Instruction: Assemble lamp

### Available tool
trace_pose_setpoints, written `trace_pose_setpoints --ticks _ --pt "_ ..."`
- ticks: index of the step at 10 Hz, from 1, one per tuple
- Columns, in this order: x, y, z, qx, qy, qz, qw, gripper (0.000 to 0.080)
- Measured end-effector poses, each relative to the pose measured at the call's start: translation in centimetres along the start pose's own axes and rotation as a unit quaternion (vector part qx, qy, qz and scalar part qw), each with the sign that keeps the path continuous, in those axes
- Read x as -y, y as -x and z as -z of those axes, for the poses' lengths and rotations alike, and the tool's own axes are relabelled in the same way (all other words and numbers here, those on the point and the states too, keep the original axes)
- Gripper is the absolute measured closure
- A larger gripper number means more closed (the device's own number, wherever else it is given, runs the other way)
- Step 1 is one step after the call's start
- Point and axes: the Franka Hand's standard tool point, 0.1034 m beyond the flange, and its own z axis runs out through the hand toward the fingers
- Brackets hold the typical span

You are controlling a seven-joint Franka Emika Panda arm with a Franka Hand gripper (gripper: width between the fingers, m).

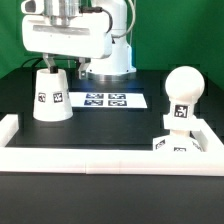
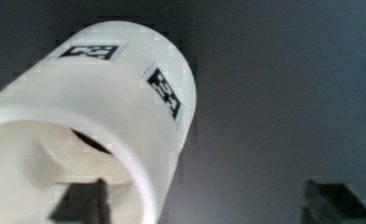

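Observation:
The white conical shade (image 1: 50,95) stands on the black table at the exterior view's left, narrow end up, with black tags on its side. It fills much of the wrist view (image 2: 109,110), where its top opening shows. My gripper (image 1: 57,62) is down at the shade's top rim and is closing on it. In the wrist view my gripper (image 2: 210,203) has one finger (image 2: 82,200) over the shade's opening and the other off to its side. The round bulb (image 1: 183,85) stands upright on its stem on the small square base block (image 1: 172,143) at the exterior view's right.
The marker board (image 1: 105,100) lies flat on the table between the shade and the bulb. A long white border rail (image 1: 100,155) runs along the front and turns up both sides. The arm's white body (image 1: 100,40) stands at the back.

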Motion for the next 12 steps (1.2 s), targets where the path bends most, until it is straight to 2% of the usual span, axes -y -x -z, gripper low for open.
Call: trace_pose_setpoints --ticks 1,2,3,4,5,10,11,12 --pt "0.0 0.0 0.0 0.000 0.000 0.000 1.000 0.0357" --pt "0.0 0.0 0.0 0.000 0.000 0.000 1.000 0.0551" --pt "0.0 0.0 0.0 0.000 0.000 0.000 1.000 0.0691" --pt "0.0 0.0 0.0 0.000 0.000 0.000 1.000 0.0691" --pt "0.1 0.0 0.0 -0.001 0.000 0.001 1.000 0.0752" --pt "0.4 0.2 0.3 0.006 -0.003 -0.001 1.000 0.0752" --pt "1.4 0.7 1.5 0.021 -0.012 -0.013 1.000 0.0752" --pt "2.8 1.1 3.3 0.032 -0.024 -0.034 0.999 0.0753"
